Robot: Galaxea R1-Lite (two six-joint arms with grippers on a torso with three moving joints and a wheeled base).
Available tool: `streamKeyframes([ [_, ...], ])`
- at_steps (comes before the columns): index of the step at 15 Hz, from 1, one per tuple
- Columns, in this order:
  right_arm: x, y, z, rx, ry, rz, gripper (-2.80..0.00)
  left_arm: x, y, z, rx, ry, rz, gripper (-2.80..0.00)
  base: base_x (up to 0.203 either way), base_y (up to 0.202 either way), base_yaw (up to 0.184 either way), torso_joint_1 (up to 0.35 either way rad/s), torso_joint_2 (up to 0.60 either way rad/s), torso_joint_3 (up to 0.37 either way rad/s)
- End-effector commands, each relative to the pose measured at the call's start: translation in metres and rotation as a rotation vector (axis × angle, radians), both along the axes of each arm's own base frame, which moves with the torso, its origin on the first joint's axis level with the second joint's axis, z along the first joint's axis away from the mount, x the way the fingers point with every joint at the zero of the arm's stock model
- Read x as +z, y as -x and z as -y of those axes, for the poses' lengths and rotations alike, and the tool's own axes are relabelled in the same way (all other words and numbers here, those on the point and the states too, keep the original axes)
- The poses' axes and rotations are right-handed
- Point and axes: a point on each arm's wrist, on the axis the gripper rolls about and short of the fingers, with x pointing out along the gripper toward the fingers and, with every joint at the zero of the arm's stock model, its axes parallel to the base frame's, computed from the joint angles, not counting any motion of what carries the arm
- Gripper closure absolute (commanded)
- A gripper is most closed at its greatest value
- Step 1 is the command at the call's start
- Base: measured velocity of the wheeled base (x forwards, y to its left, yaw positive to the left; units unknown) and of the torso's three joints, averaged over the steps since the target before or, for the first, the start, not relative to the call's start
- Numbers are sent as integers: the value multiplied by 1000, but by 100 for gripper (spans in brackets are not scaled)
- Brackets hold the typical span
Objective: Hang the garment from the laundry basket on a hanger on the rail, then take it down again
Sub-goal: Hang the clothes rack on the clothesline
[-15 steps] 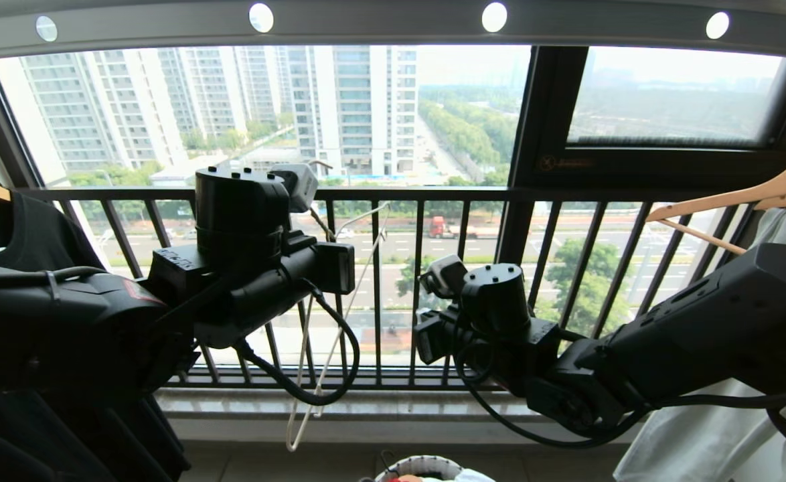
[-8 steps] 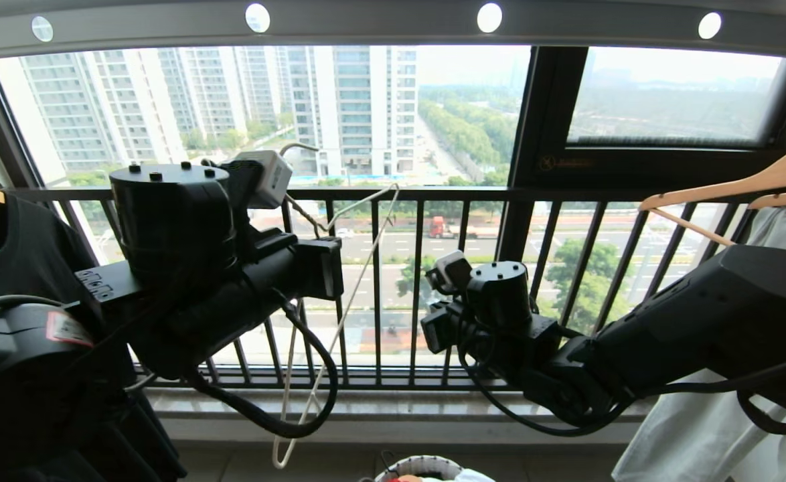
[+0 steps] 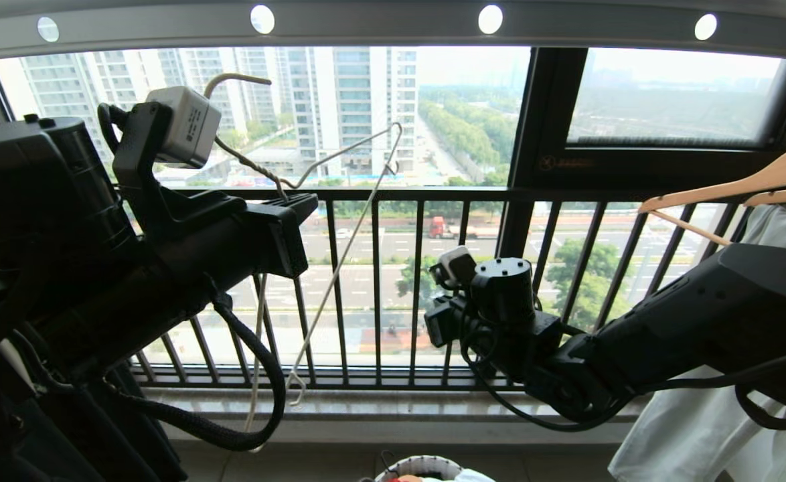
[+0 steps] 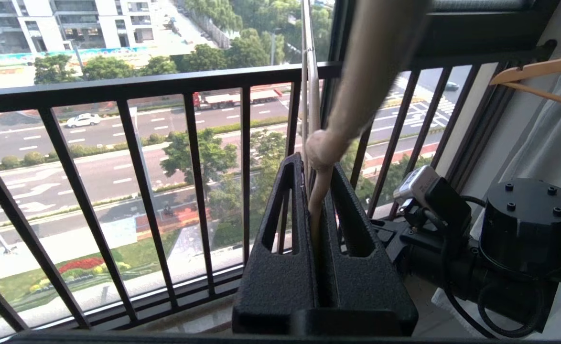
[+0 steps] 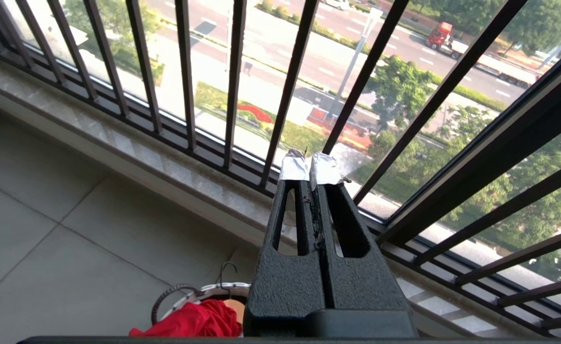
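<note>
Our left tool [image 4: 319, 157] is clamped tight on the neck of the thin cream-white wire hanger [image 3: 339, 201], which hangs skewed below the grey perforated overhead rail [image 3: 379, 23]. Our right tool [image 5: 309, 167] is closed on nothing, near the dark window bars [image 3: 376, 288]. The red T-shirt [image 5: 192, 321] lies in the small round white laundry basket [image 5: 216, 290] on the floor. We judge that the swinging wire could snag those bars, or twist in our grip.
</note>
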Motion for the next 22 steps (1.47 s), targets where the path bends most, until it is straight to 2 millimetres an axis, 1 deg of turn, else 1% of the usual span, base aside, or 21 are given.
streamKeyframes([
  [1, 3, 0, 1, -2, 3, 15, 0, 2, -5, 1, 75, -33, 26, 0, 0, 0, 0, 0, 0, 0],
  [2, 5, 0, 1, -2, 1, 18, 0, 4, -8, 2, 94, -39, 35, 0, 0, 0, 0, 0, 0, 0],
  [5, 7, 1, 2, -4, -2, 23, 0, 21, -11, 1, 107, -9, 81, 0, 0, 0, 0, 0, 0, 0],
  [8, 8, 1, 3, -4, -3, 24, 0, 32, -16, 4, 117, -19, 124, 0, 0, 0, 0, 0, 0, 0],
  [11, 7, 1, 3, -4, -1, 21, 0, 41, -32, 6, 157, -16, 148, 0, 0, 0, 0, 0, 0, 0],
  [14, 7, 1, 2, -4, -2, 23, 0, 40, -48, 8, 184, -32, 143, 0, 0, 0, 0, 0, 0, 0],
  [17, 6, 1, 2, -3, 1, 21, 0, 34, -60, 8, 204, -53, 131, 0, 0, 0, 0, 0, 0, 0],
  [18, 6, 0, 2, -3, 0, 22, 0, 33, -62, 8, 207, -58, 128, 0, 0, 0, 0, 0, 0, 0],
  [22, 6, 1, 2, -4, -1, 21, 0, 31, -81, 10, 233, -73, 130, 0, 0, 0, 0, 0, 0, 0],
])
